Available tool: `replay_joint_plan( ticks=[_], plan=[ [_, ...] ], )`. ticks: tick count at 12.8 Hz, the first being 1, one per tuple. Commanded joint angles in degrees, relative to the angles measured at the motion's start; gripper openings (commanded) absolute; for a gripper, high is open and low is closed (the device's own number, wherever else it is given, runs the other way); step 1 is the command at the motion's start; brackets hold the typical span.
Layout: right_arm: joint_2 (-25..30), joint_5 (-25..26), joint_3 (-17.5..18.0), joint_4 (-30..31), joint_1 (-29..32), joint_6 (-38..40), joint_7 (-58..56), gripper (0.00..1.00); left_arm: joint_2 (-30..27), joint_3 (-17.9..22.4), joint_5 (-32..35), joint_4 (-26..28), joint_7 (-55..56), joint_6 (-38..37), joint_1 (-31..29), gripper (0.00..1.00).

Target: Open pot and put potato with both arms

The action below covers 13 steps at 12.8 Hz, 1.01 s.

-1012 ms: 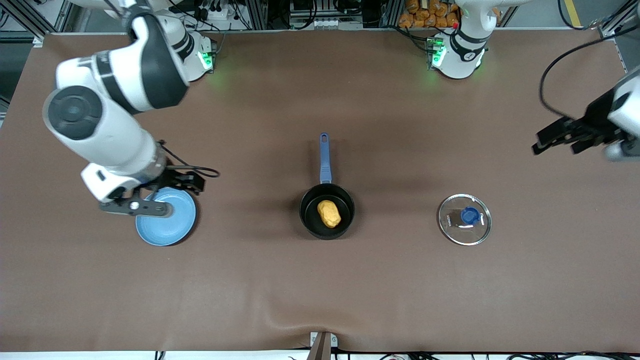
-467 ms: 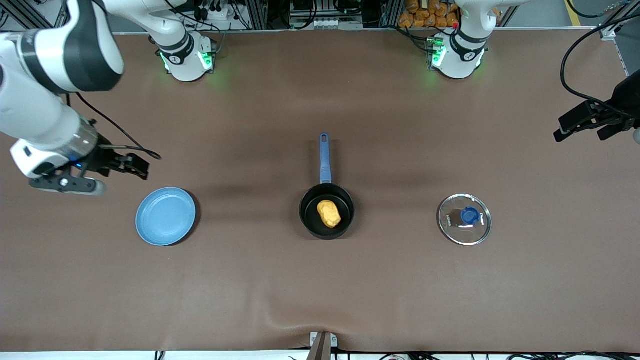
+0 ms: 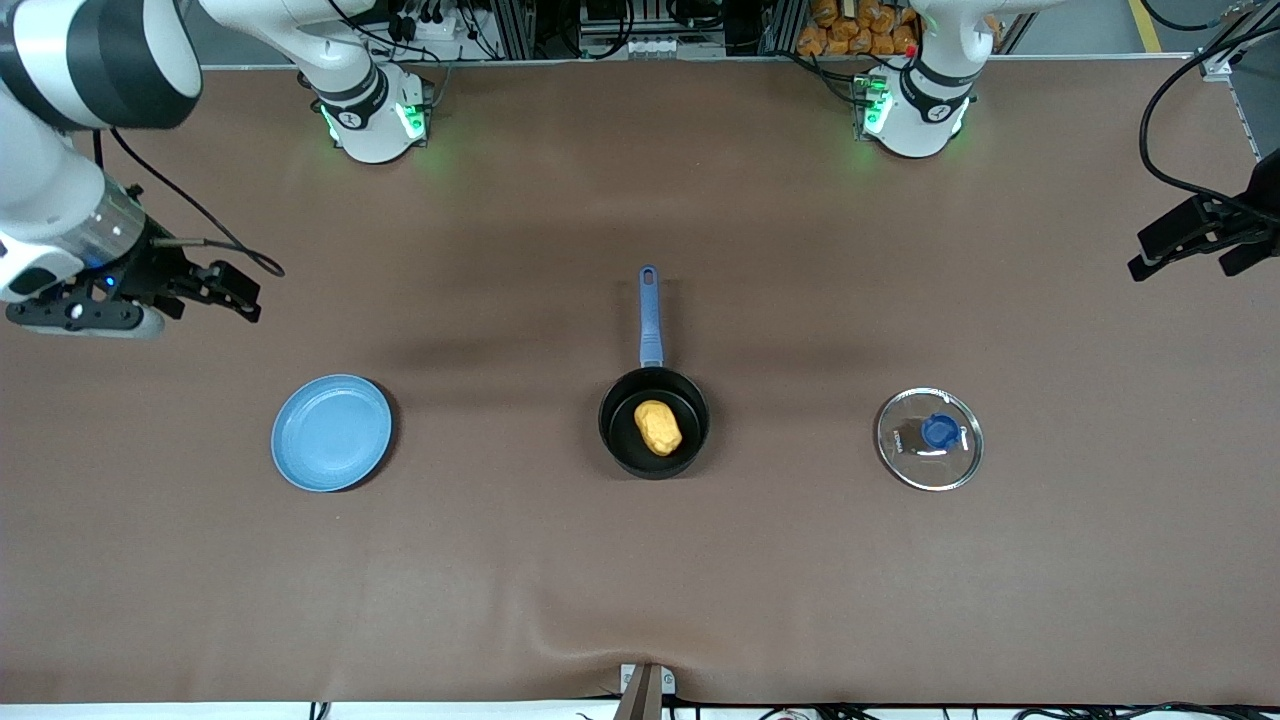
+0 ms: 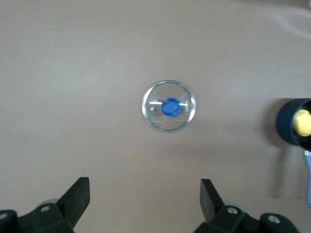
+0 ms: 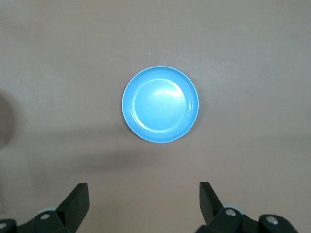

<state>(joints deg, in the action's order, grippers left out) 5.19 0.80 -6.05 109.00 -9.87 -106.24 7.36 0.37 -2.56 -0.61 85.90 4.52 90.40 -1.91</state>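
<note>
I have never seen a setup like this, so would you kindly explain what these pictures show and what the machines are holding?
Two white robot arms stand at a brown table. One picture looks down from a high camera facing them; the other two come from cameras on each arm's wrist. On the table lie a blue plate, a black pot with a potato in it, and a glass lid. The right hand is up over bare table toward its end; the left hand is up over its end. Both hands are open and hold nothing.
</note>
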Motion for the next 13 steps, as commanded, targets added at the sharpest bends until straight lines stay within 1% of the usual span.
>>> replay_joint_plan(
  ticks=[1,2,5,7,10,13],
  plan=[
    [5.1,0.4,1.0,2.7,0.9,2.0,-0.5,1.00,-0.7,0.9,4.3,-0.7,-0.6,-1.5,3.3,1.00],
    [6.2,0.4,1.0,2.6,0.9,3.3,-0.5,1.00,-0.5,0.9,4.4,-0.7,-0.6,-1.5,4.1,1.00],
    [9.0,0.4,1.0,2.6,0.9,5.5,-0.4,1.00,-0.4,1.5,4.0,-0.7,-0.7,-1.5,4.0,1.00],
    [9.6,0.6,1.0,2.5,1.0,6.1,0.0,1.00,-0.4,2.2,4.1,-0.7,-0.7,-1.5,4.0,1.00],
    [9.8,0.7,1.0,2.3,1.0,6.4,0.1,1.00,-0.5,2.2,4.1,-0.7,-0.7,-1.5,4.1,1.00],
    [9.5,0.9,1.1,0.2,1.0,8.3,0.1,1.00,-0.5,2.2,4.0,-0.8,-0.7,-1.5,4.2,1.00]
  ],
)
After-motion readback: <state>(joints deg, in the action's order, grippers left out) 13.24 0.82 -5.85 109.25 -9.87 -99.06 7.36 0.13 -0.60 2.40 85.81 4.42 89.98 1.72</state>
